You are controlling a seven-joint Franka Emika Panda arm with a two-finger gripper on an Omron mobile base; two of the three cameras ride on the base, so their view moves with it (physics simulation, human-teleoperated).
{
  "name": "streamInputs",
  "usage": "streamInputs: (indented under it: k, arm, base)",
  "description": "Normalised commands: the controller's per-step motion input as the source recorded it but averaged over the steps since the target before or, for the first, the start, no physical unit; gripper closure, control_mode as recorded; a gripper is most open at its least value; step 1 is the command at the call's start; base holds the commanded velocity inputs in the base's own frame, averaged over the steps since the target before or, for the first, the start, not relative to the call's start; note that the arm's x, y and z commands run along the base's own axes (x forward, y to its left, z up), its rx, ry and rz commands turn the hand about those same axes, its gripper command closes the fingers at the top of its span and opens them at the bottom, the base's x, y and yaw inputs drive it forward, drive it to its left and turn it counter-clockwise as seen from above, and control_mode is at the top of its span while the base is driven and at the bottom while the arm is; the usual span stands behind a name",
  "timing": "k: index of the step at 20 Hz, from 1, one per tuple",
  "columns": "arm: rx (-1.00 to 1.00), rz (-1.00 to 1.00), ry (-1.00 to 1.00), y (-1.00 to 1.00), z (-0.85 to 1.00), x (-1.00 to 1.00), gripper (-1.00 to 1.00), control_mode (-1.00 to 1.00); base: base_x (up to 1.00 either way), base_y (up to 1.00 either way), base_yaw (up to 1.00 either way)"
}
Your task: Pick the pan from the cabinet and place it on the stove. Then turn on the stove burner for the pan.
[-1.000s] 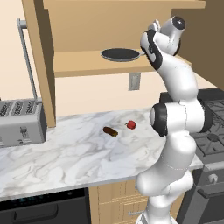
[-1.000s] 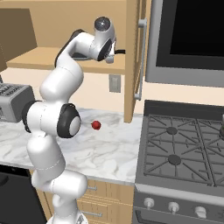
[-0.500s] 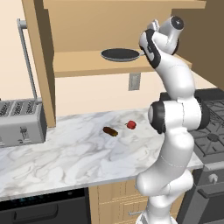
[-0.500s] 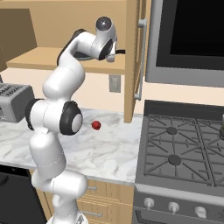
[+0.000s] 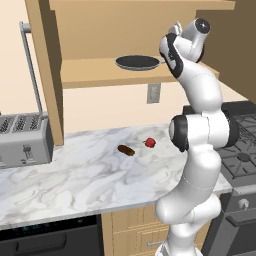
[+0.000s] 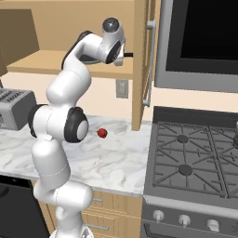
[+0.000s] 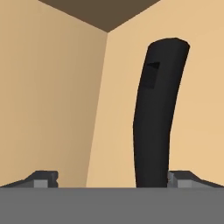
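A: From the left, the pan (image 5: pixel 137 62) sits on the cabinet (image 5: pixel 135 72) shelf.

B: At the hand, the gripper (image 7: pixel 113 178) is spread wide, the handle (image 7: pixel 157 113) nearer one finger (an off-centre squeeze could twist it loose).

Wooden shelf (image 5: pixel 95 75) of the open cabinet (image 5: pixel 45 60), bearing the pan (image 5: pixel 137 62). Below, marble worktop (image 5: pixel 75 180) carrying a toaster (image 5: pixel 22 137), a small brown item (image 5: pixel 126 150) and a red item (image 5: pixel 149 143).
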Motion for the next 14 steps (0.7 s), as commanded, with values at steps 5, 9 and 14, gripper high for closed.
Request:
streamInputs:
  k: [5,9,14]
  arm:
    - [-0.02,0.00,0.00,-0.53,-0.27,0.00,-1.00,-1.00]
    - [-0.04,0.00,0.00,-0.53,-0.30,0.03,-1.00,-1.00]
    - [-0.05,0.00,0.00,-0.42,-0.39,0.16,-1.00,-1.00]
  base:
    - [0.00,0.00,0.00]
    - [0.00,0.00,0.00]
    - [0.00,0.00,0.00]
